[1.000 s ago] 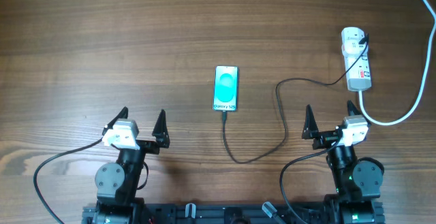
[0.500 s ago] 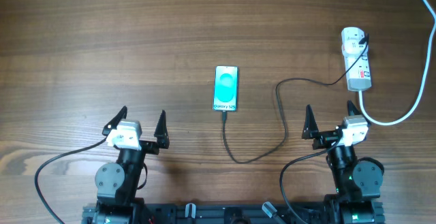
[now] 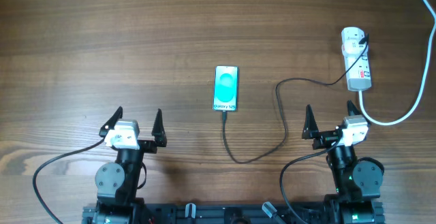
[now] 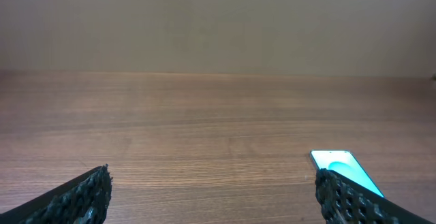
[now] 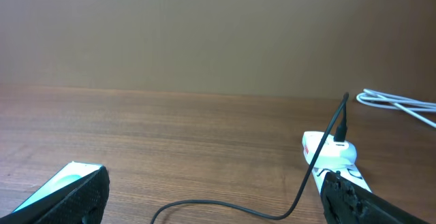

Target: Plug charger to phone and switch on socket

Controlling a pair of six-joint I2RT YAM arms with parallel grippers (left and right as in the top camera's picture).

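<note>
The left jaws and right jaws stand released, holding nothing. The phone [image 3: 226,88] lies ahead, between them; the charger [image 3: 283,125] runs from its near edge to the socket [image 3: 355,67], ahead of the right jaws, which seem best placed to turn it on

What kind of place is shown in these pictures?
Probably a robot test bench in a lab: a wooden table before a plain wall, the left arm and right arm fixed at its edge, and a phone, its charger and a power strip set out.
</note>
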